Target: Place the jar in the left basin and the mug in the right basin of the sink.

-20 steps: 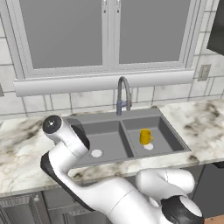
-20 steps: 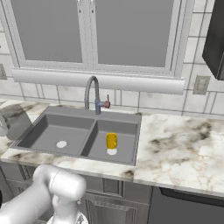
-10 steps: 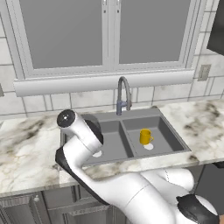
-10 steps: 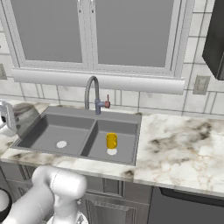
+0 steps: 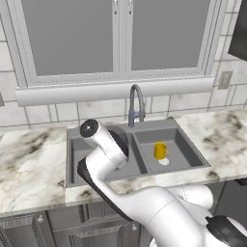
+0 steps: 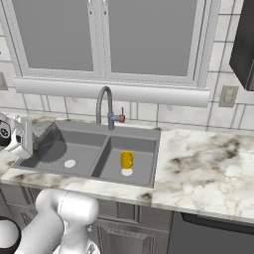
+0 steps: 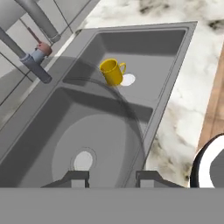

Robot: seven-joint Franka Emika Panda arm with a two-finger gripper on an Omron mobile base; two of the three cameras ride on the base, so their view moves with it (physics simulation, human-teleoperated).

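Note:
In the hand view my gripper [image 7: 112, 177] is shut on the jar [image 7: 103, 118], a big translucent grey body through which I see the left basin [image 7: 39, 144] and its pale drain. From the right base view the jar [image 6: 26, 139] hangs at the left end of the sink [image 6: 84, 174], over the rim of the left basin [image 6: 74, 149]. The yellow mug [image 7: 112, 72] stands upright beside the drain in the right basin [image 7: 153, 57], handle to the side. It also shows as the mug [image 5: 160, 150] and the mug [image 6: 127, 159]. My own arm hides most of the left basin in the left base view.
The grey gooseneck faucet [image 6: 104, 105] rises behind the divider. Marble counter [image 6: 203, 163] runs along both sides of the sink, wider on the right. A window and tiled wall stand behind, and a dark cabinet [image 6: 245, 44] hangs at the upper right.
The arm has swung to the right toward the sink, bringing the jar in from the left edge of the right base view. The mug has not moved.

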